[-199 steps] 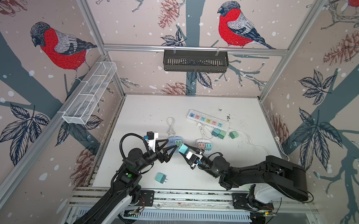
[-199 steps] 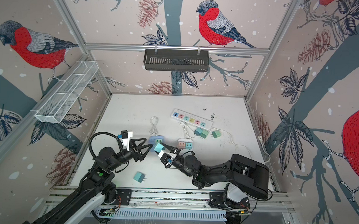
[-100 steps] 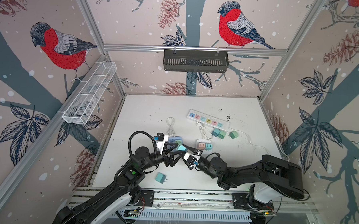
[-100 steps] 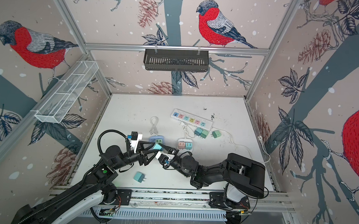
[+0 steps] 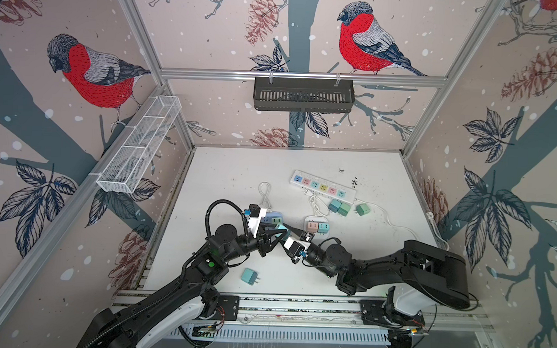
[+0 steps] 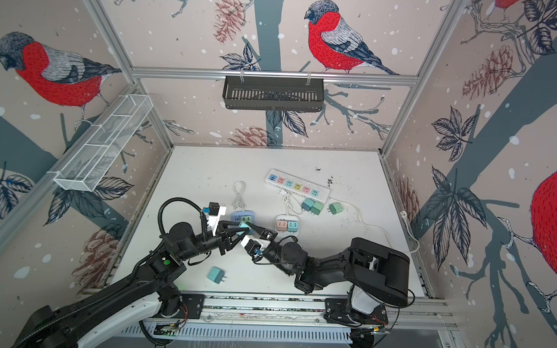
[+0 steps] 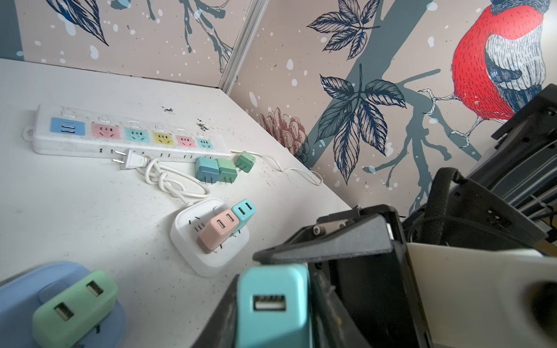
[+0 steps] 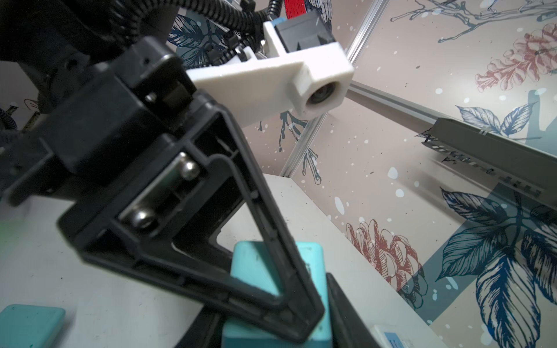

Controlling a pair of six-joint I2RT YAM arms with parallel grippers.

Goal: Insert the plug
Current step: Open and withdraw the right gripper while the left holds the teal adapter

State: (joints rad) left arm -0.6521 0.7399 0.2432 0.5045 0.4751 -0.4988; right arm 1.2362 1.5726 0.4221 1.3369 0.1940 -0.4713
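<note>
A teal plug (image 5: 280,227) (image 6: 244,225) hangs well above the table between both grippers. My left gripper (image 5: 277,233) comes in from the left and is shut on it; in the left wrist view the plug (image 7: 272,304) fills the gap between the jaws, USB port facing the camera. My right gripper (image 5: 288,232) is shut on the same plug (image 8: 256,271) from the right, with a left finger (image 8: 271,241) crossing in front. Its prongs are hidden. Beside it lies a blue round socket (image 5: 270,217) (image 7: 18,298) with a green plug (image 7: 75,307) in it.
A white square socket (image 5: 316,219) (image 7: 208,259) carries a pink and a teal plug. At the back lies a power strip (image 5: 323,188) (image 7: 129,135) with loose plugs (image 5: 338,207) beside it and a white cable (image 5: 394,223). Another teal plug (image 5: 250,276) lies near the front.
My left gripper has swung right to the plug held by the right gripper and shut on it. The right arm has hardly moved.
</note>
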